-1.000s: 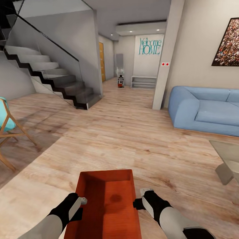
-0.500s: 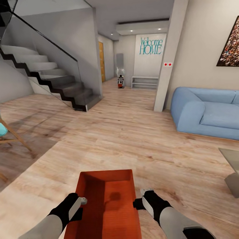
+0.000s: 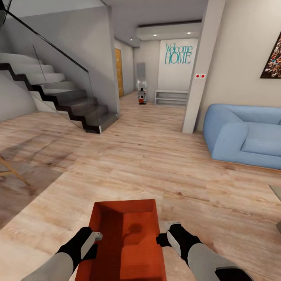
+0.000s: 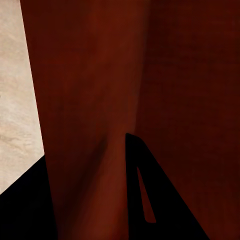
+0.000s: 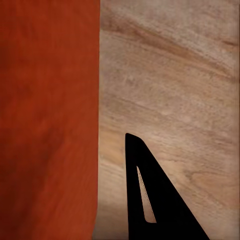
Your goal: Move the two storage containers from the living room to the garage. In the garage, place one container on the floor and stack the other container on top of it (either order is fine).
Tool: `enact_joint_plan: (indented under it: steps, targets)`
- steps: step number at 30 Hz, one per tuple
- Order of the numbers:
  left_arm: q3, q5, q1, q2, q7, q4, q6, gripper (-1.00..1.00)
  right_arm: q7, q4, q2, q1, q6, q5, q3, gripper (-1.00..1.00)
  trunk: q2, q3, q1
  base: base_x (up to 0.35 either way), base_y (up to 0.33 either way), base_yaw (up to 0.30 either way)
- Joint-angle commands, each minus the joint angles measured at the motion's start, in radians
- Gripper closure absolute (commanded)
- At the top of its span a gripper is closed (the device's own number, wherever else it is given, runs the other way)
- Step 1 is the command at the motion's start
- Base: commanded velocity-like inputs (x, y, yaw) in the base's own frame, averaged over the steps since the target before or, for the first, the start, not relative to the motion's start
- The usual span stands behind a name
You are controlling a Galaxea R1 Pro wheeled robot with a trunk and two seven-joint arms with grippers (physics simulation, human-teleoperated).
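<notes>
wrist view adds storage container (image 5: 47,120) beside floorboards (image 5: 170,90).

Near end of the storage container (image 3: 125,238) is cut off by the head view's lower edge. My fingers clamp its walls. Sofa (image 3: 244,134) runs off the right edge. Small object (image 3: 142,96) down the hallway: too small to identify.

Ahead of you a grey staircase (image 3: 58,97) with a glass balustrade climbs on the left, and a blue sofa (image 3: 246,136) sits on the right beside a white pillar (image 3: 201,74). Down the hallway, teal "Welcome HOME" lettering (image 3: 178,54) marks the far wall above a low white bench (image 3: 170,97).
</notes>
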Motion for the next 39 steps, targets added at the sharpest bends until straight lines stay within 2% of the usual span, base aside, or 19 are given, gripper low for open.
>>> enact_joint_plan:
  steps: [1,39]
  targets:
    - [-0.005,0.072,-0.001,0.0,0.007,-0.001,-0.009,1.0,-0.007,-0.003,-0.035,0.0,0.008,0.038,0.009,1.0,0.0,-0.001,0.0,0.341,0.0,0.0]
    - [-0.005,0.072,-0.001,0.0,0.007,-0.001,-0.009,1.0,-0.007,-0.003,-0.035,0.0,0.008,0.038,0.009,1.0,0.0,-0.001,0.0,0.341,0.0,0.0]
